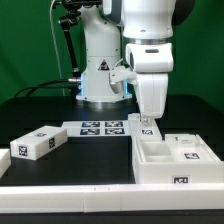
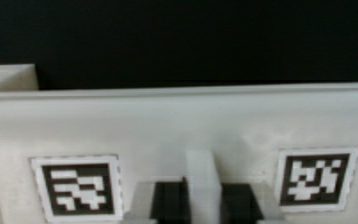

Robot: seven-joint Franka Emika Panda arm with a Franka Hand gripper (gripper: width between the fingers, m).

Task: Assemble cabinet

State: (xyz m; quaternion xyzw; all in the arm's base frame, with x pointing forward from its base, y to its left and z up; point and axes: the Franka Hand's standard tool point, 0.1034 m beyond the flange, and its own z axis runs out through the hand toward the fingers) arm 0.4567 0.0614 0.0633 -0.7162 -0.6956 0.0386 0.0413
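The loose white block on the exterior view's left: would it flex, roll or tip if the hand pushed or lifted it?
Probably stiff: the block looks like a crisp-edged plastic piece. It likely will not roll or tip, lying long and low with a flat face on the table. Its smooth white faces may slide easily when pushed.

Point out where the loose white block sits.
The loose white block lies on the black table at the exterior view's left, beside the marker board and apart from the cabinet box on the right.
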